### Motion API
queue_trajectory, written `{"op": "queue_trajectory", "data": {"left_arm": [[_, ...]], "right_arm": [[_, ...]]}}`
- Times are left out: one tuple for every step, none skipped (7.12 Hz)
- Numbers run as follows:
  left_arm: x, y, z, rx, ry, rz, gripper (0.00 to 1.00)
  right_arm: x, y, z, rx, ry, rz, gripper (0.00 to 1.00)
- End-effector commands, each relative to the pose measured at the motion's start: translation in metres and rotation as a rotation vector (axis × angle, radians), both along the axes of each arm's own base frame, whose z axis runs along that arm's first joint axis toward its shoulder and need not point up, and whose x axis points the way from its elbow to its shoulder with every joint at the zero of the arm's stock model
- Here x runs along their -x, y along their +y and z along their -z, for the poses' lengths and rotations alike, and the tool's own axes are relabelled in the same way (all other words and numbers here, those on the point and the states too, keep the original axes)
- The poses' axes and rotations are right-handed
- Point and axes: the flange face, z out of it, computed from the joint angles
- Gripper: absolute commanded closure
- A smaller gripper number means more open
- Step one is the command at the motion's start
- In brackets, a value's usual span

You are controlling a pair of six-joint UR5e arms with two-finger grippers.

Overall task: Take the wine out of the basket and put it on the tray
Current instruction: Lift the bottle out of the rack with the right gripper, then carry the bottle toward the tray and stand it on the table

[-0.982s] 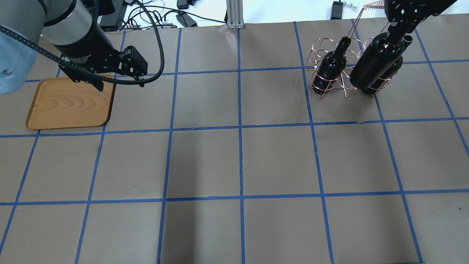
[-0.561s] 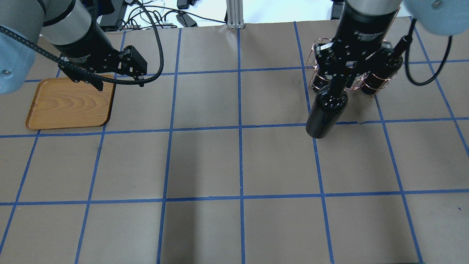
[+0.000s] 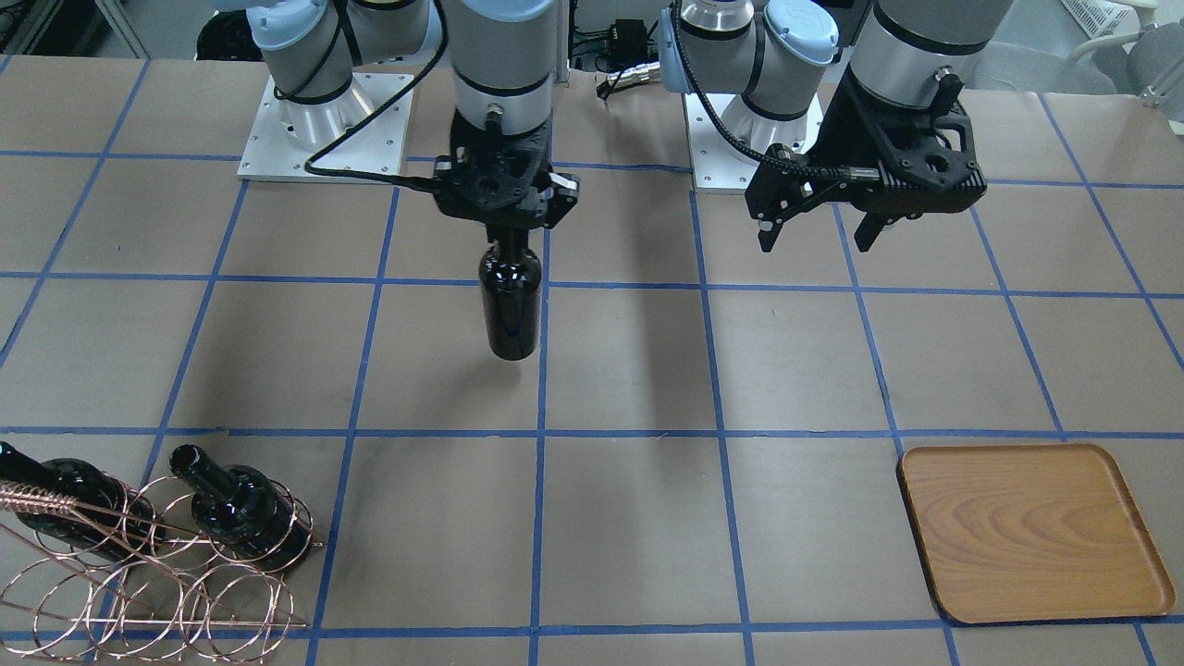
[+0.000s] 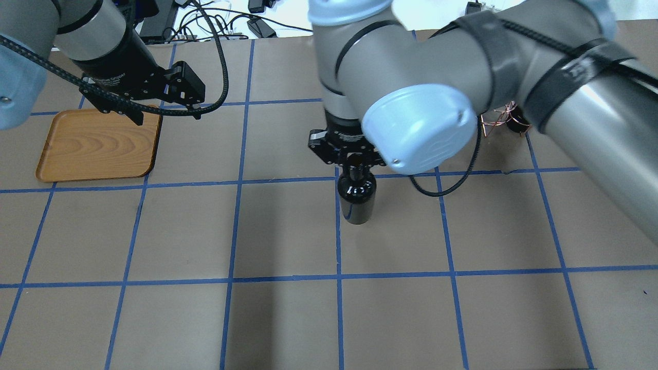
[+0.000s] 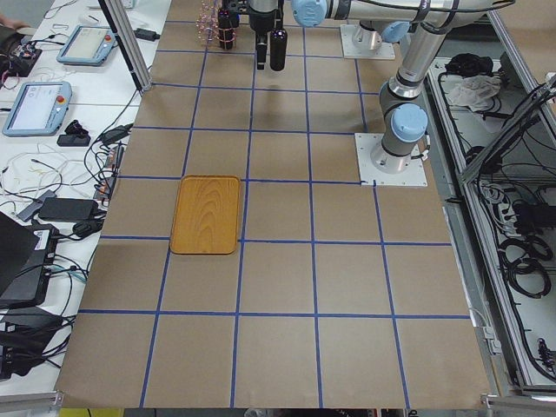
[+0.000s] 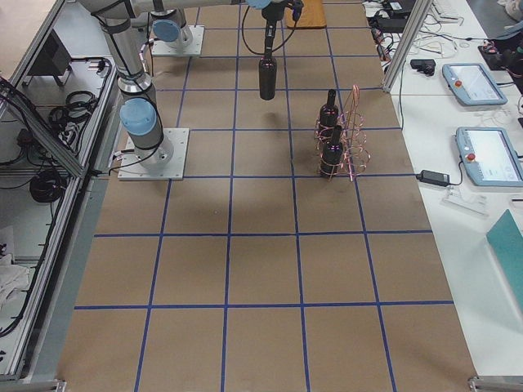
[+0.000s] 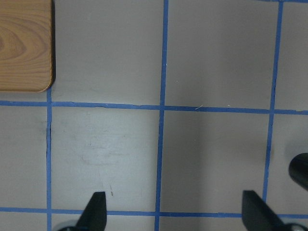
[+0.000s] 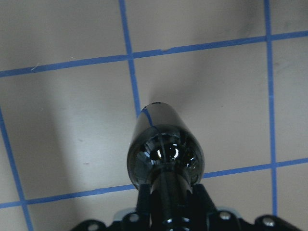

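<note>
Nearest in the front-facing view, the basket (image 3: 42, 504) is seen at one corner of the table (image 3: 647, 555), with two other bottles (image 3: 242, 518) lodged in its rings. The tray (image 3: 1031, 532) is laid flat toward the opposite side, well apart from it. Farther back, the wine (image 3: 511, 310) is held upright by its neck in the right hand (image 3: 507, 236), whose fingers are closed tight on it. The bottle is hung clear of the table, between basket and tray. Slightly nearer than the right hand, the left hand (image 3: 818, 242) is held above the table, fingers spread wide, with nothing gripped between them.
</note>
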Motion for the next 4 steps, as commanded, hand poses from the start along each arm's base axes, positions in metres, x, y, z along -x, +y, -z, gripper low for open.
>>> {"op": "queue_trajectory", "data": {"left_arm": [[-0.053, -0.012, 0.001, -0.001, 0.013, -0.059, 0.0], [-0.082, -0.015, 0.0, 0.005, 0.008, -0.011, 0.0], [-0.094, -0.016, -0.001, 0.009, -0.002, 0.042, 0.0], [-0.104, -0.016, -0.001, 0.009, -0.002, 0.038, 0.0]], "right_arm": [[-0.081, 0.019, 0.01, 0.026, -0.006, 0.018, 1.0], [-0.109, 0.021, 0.017, 0.029, -0.004, 0.014, 1.0], [-0.117, 0.02, 0.017, 0.032, -0.008, 0.021, 1.0], [-0.12, 0.022, 0.016, 0.019, -0.028, 0.039, 1.0]]}}
